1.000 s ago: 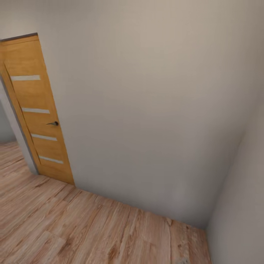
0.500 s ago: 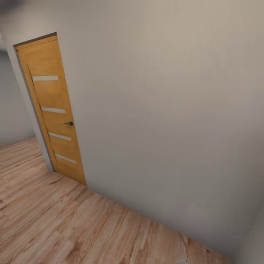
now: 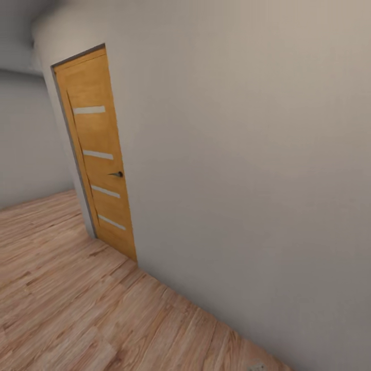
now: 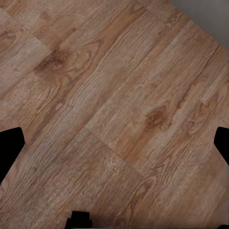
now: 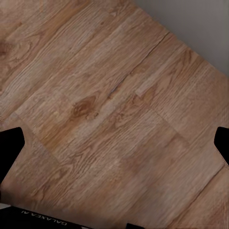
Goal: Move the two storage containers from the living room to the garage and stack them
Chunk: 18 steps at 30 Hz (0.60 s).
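Wood plank floor [image 4: 114, 114] lies beneath both downward-pointing claws, each spread wide, empty.

The head camera looks forward and down at a pale wall [image 3: 247, 154] close ahead, tilted, with a wooden door [image 3: 100, 154] at the left. Both wrist cameras look almost straight down at the plank floor [image 4: 114, 105] from near. All three views share this floor and the foot of the wall.
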{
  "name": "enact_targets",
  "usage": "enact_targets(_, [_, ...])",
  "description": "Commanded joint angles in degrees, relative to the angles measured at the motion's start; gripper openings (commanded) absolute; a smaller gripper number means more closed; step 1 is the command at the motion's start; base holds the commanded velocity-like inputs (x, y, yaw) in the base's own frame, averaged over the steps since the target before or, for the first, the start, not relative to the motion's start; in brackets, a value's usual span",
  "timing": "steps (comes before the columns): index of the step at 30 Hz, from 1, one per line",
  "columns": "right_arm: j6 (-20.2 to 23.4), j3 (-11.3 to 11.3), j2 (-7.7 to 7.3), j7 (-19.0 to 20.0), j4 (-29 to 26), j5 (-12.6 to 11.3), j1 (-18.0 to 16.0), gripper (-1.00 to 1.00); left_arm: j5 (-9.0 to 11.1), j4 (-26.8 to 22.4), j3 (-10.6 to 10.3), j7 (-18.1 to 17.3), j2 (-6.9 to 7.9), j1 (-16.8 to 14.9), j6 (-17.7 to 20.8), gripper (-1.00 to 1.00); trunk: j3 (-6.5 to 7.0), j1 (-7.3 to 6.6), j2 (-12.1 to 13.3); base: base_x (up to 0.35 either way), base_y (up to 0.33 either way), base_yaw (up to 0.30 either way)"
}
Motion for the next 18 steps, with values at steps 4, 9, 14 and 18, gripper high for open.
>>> enact_targets(4, [-0.2,-0.4,0.01,0.2,0.0,0.5,0.0,1.00,0.5,0.1,0.4,-0.6,-0.02,-0.1,0.0,1.00,-0.10,0.05,-0.1,0.292,0.000,0.253])
enact_targets(9, [-0.2,-0.4,0.01,0.2,0.0,0.5,0.0,1.00,0.5,0.1,0.4,-0.6,-0.02,-0.1,0.0,1.00,-0.10,0.05,-0.1,0.291,0.000,0.252])
enact_targets(14, [-0.2,-0.4,0.01,0.2,0.0,0.5,0.0,1.00,0.5,0.1,0.4,-0.6,-0.02,-0.1,0.0,1.00,-0.10,0.05,-0.1,0.274,0.000,0.253])
enact_targets(18, [-0.2,-0.4,0.01,0.2,0.0,0.5,0.0,1.00,0.5,0.1,0.4,-0.6,-0.02,-0.1,0.0,1.00,-0.10,0.05,-0.1,0.088,0.000,0.253])
